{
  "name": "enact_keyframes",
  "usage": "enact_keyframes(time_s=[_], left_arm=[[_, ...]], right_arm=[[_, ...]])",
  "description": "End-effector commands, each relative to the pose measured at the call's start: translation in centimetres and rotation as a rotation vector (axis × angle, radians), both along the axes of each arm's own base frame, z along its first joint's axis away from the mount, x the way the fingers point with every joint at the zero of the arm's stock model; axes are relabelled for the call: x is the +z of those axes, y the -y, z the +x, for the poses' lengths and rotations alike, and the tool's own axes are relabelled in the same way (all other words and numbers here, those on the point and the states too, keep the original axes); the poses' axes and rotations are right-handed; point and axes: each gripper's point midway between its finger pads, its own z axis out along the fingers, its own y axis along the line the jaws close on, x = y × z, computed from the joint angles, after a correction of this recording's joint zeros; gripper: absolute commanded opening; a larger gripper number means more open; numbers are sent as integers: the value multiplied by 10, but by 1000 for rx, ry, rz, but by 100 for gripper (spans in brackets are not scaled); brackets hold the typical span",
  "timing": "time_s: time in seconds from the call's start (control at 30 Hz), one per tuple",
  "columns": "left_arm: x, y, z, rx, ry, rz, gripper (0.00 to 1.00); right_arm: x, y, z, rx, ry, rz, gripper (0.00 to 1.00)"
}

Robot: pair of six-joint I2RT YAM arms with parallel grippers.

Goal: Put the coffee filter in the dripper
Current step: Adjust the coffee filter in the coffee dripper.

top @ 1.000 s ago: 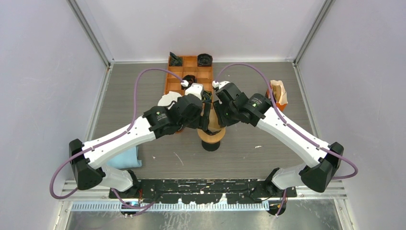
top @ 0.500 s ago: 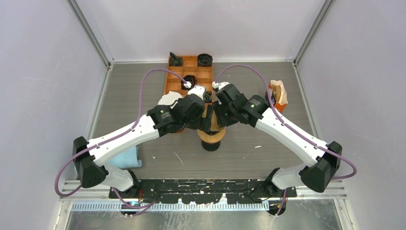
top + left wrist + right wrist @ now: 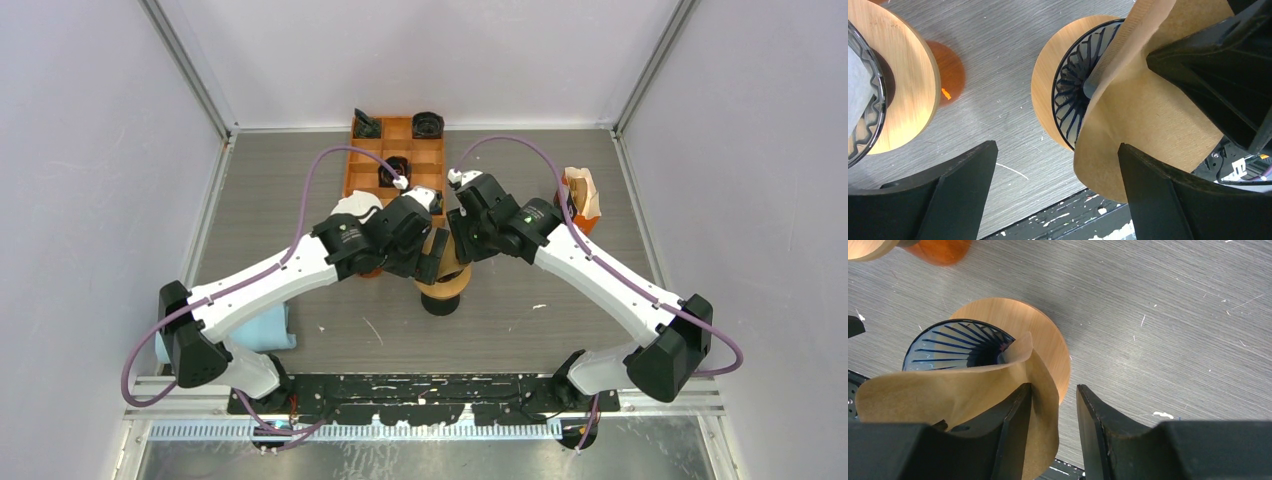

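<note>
— Both sides, status?
— My left gripper is spread wide, empty, beside the dripper. My right gripper is slightly apart, with the coffee filter draped over one finger, edge over the dripper's mouth.

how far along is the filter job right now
Done: the coffee filter is over the dripper, its tip dipping inside. In hand: it rests against the right claw; the left claw stands open beside it. Left: seat the filter fully in the dripper and back both claws off.
</note>
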Motion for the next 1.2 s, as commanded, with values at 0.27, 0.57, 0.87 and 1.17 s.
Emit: enact_keyframes(time_s=[0.27,0.57,0.87,1.17], left_arm=[[35,3,16,30,88,-67,97],[38,8,37,71,129,-95,98],[18,9,45,98,114,-53,92],[3,8,48,118,102,-21,80]], right_arm=[[29,-15,3,50,63,116,46],[31,-17,-5,72,47,146,49],[13,-8,-9,67,26,103,49],[-4,-7,-8,73,17,82,50]])
